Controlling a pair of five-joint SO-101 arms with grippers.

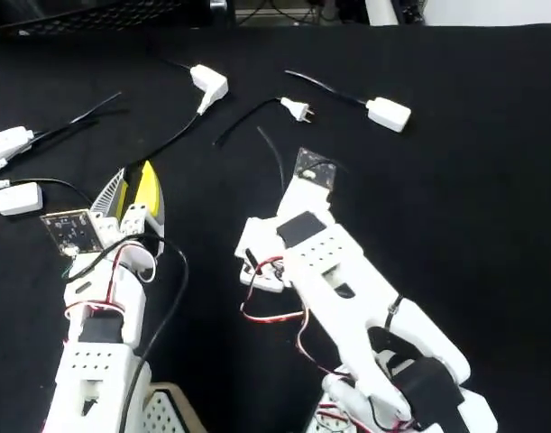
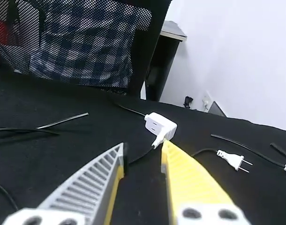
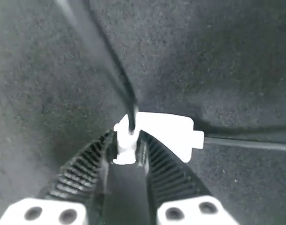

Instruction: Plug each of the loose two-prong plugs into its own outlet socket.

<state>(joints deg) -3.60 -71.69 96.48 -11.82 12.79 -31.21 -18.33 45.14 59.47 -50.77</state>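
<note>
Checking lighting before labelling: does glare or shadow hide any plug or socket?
High view: even light, no glare; the two-prong plug and socket stand white on black cloth. Left wrist view: bright wall, nothing washed out. Right wrist view: dimmer, yet the white plug in the right gripper stands out.

A small white two-prong plug (image 1: 298,109) on a thin black cord lies flat near the far edge of the table, its prongs pointing toward the right edge. A white socket box (image 1: 389,114) lies near it on the right and a second socket box (image 1: 209,83) near it on the left, neither touching it. Another little white plug (image 3: 125,149) on a black cord is pinched in the right gripper (image 3: 128,138), and it touches a white block (image 3: 168,133) lying on the table.
</note>
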